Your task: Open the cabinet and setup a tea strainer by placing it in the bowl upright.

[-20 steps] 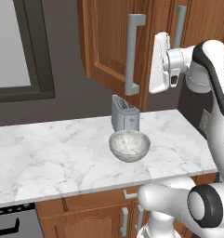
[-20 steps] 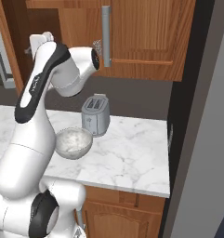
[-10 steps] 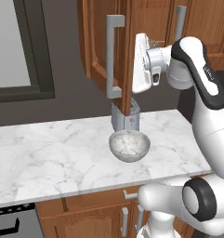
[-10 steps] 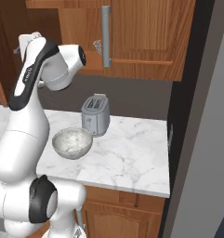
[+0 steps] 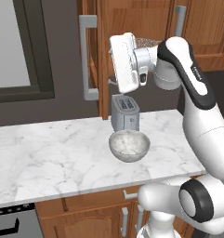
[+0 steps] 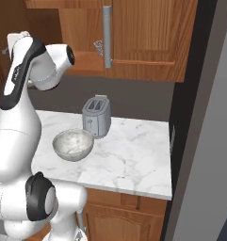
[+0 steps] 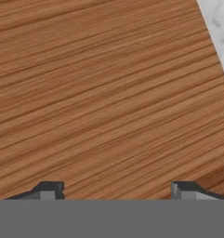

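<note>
The claw (image 7: 118, 189) has its two dark tips far apart, and nothing sits between them. In the hand view the tips point right at a flat brown wood face, very close, with a bit of white stone at the top right corner. From the left base view the white hand (image 5: 125, 62) is up high, just beside the inner side of the cabinet's left door.

The cabinet (image 5: 132, 18) hangs on the wall above the counter (image 5: 48, 158). Its left door (image 5: 102, 60) stands swung out, and the long grey handle (image 5: 88, 58) on it faces left. Its right door (image 6: 148, 33) is shut, with its own grey handle (image 6: 107, 35) straight up and down.

The tea strainer (image 6: 98, 46) is inside the cabinet, low down on the wood board, right by the edge of the shut door. I can see a bit of its silver mesh; I cannot make out its handle.

The bowl (image 5: 128, 145) sits on the counter, about midway from front to back and under the hand. It is upright and I see its whitish inside and its grey outer side. The grey toaster (image 5: 125, 113) stands just behind the bowl, by the back edge of the counter, below the open door. The bowl and the toaster are very close; I cannot tell if they touch.
</note>
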Available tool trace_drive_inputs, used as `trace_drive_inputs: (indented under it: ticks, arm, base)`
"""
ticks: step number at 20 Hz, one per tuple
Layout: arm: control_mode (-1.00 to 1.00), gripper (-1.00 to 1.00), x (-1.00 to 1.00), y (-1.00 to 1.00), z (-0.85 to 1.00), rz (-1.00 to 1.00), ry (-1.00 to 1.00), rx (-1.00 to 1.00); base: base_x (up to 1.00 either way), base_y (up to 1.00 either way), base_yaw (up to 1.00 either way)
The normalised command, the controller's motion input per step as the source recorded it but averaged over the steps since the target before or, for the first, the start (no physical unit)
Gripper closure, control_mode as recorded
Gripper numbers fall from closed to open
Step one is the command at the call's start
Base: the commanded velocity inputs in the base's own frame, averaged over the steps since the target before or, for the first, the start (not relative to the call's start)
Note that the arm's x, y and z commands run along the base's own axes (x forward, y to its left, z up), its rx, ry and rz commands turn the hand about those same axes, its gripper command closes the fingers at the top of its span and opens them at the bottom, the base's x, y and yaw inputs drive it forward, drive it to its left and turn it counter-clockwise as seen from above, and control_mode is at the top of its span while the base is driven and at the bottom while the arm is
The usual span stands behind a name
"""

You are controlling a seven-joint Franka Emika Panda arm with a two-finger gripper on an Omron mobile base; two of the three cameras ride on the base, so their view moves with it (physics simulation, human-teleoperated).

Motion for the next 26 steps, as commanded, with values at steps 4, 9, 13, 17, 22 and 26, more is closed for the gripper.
trace_drive_inputs:
  ticks: [4,9,13,17,22,26]
  arm:
    - [-1.0,-1.0,0.0,0.15,-0.11,0.0,0.0,0.0]
    - [-1.0,-1.0,0.02,-0.42,-0.16,0.0,0.02,-0.03]
    - [-1.0,-1.0,0.0,-0.84,-0.06,0.0,-0.03,-0.17]
    - [-1.0,-1.0,0.0,-0.94,-0.06,0.0,-0.13,-0.31]
    - [-1.0,-1.0,0.02,-0.82,-0.06,0.0,-0.21,-0.49]
    - [-1.0,-1.0,0.15,-0.82,-0.11,0.0,-0.16,-0.56]
  base:
    - [0.0,0.0,0.0]
    - [0.0,0.0,0.0]
    - [0.0,0.0,0.0]
    - [0.0,0.0,0.0]
    - [0.0,0.0,0.0]
    - [0.0,0.0,0.0]
